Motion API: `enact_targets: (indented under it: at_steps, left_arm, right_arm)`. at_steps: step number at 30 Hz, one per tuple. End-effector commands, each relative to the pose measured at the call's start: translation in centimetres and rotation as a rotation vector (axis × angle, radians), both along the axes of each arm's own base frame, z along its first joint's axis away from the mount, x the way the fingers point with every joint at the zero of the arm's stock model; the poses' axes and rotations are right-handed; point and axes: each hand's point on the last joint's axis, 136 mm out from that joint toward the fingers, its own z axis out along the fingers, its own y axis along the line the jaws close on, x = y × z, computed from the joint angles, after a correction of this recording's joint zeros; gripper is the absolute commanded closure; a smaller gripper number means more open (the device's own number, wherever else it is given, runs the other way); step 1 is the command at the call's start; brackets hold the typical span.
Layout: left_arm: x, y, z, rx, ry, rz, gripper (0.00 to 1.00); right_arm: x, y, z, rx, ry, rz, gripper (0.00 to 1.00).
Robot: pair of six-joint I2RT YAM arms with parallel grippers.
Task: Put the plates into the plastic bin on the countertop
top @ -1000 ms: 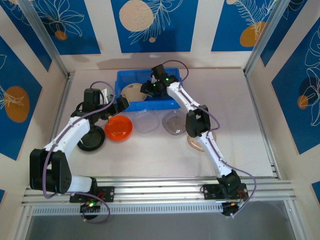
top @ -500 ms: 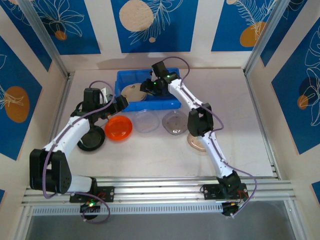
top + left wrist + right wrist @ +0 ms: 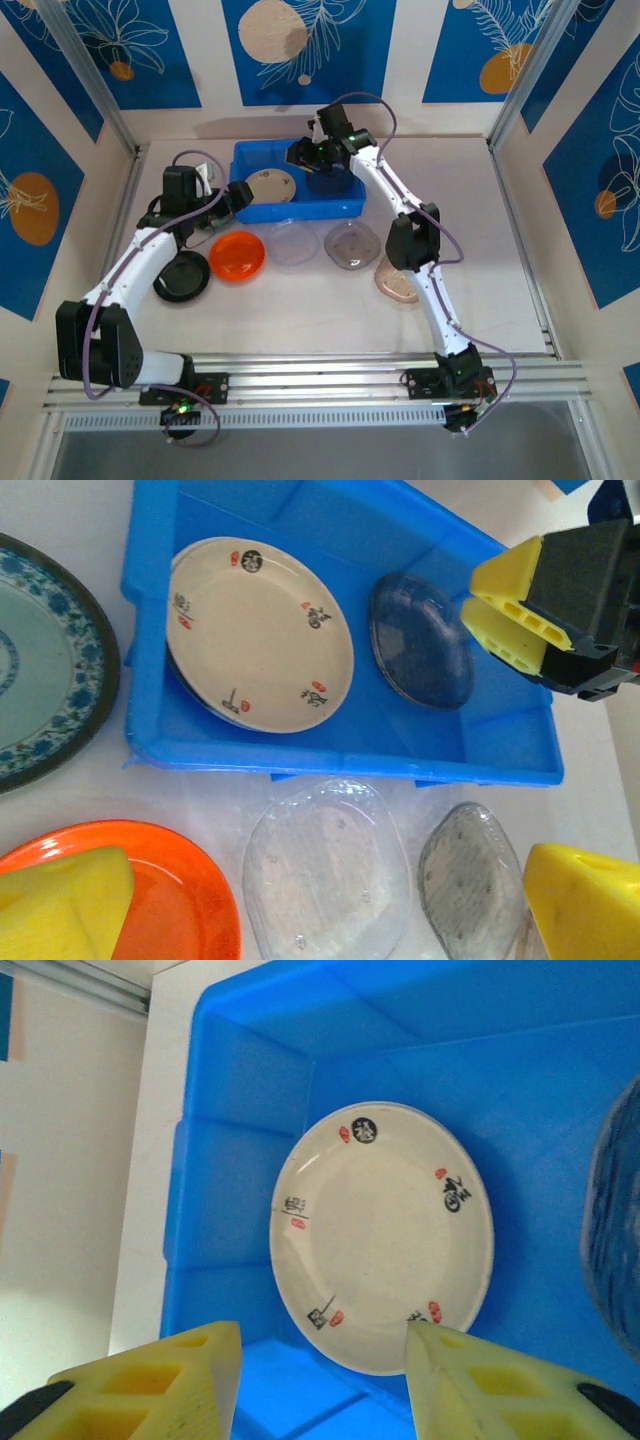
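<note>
right gripper (image 3: 320, 1390): jaws partly apart, empty, hovering over the plastic bin (image 3: 240, 1130)
below it: cream printed plate (image 3: 385, 1225) flat on bin floor; smoky plate (image 3: 615, 1230) just right, side by side so both fit
left gripper (image 3: 320, 905): wide, empty, above bin's left edge
by its left finger: orange plate (image 3: 175, 900) on the countertop (image 3: 60, 510), not yet binned, likely the next pick

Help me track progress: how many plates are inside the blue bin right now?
2. A cream plate with small markings lies in the left half of the bin; a smoky translucent plate sits to its right, apart from it. Another may hide under the cream one.
</note>
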Motion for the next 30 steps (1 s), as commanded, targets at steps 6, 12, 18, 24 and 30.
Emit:
enact_targets:
  at_steps: [6,12,18,24,30]
  left_arm:
    - [-0.8,4.2,1.5,0.219,0.042,0.092,0.00]
    - [-1.2,8.4,0.6,0.386,0.136,0.195,0.01]
    - [-0.6,12.0,-0.9,0.494,0.230,0.300,0.01]
    - [-0.3,14.9,-4.6,0.436,0.316,0.343,0.03]
    - [1.0,17.3,-6.7,0.155,0.257,0.421,0.16]
  right_arm:
    - [-3.0,-1.6,6.7,-0.031,-0.156,0.034,0.55]
    - [-7.4,-5.3,12.8,-0.096,-0.332,-0.015,0.55]
    - [-12.5,-7.1,16.1,-0.111,-0.396,-0.017,0.55]
    - [-16.5,-6.5,15.2,-0.103,-0.354,0.047,0.55]
    - [-17.9,-5.9,12.2,-0.086,-0.256,0.081,0.56]
